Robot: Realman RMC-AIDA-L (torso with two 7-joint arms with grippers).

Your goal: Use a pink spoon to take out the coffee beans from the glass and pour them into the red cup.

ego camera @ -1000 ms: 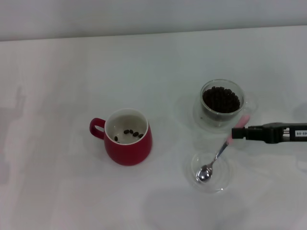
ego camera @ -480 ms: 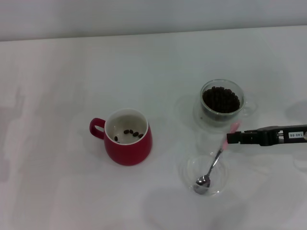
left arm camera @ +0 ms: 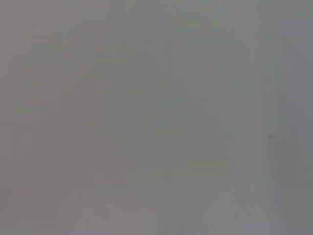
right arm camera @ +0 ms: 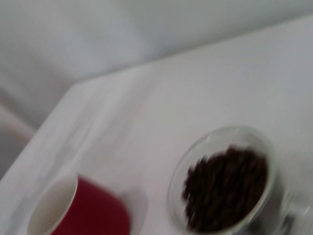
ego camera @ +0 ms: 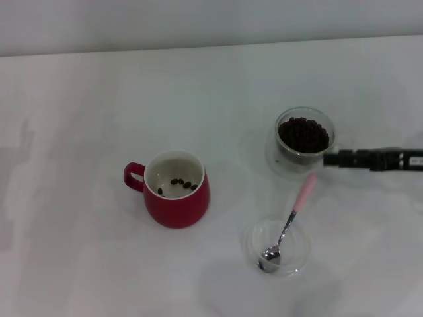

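Head view: pink spoon (ego camera: 289,224) dropped, bowl now resting in glass dish (ego camera: 299,254); right gripper (ego camera: 328,159) withdrawn beside glass (ego camera: 305,140), jaws' state unreadable. Scooping paused.

The right gripper (ego camera: 328,160) reaches in from the right edge of the surface in the head view, its dark, slender body lying level and pointing toward the left edge. Its tip sits roughly midway between the near and far edges, well inside the right half of the surface. Whether its fingers are parted or together cannot be made out, and nothing shows between them. The left arm does not appear in the head view, and its wrist camera gives only a blank grey field.
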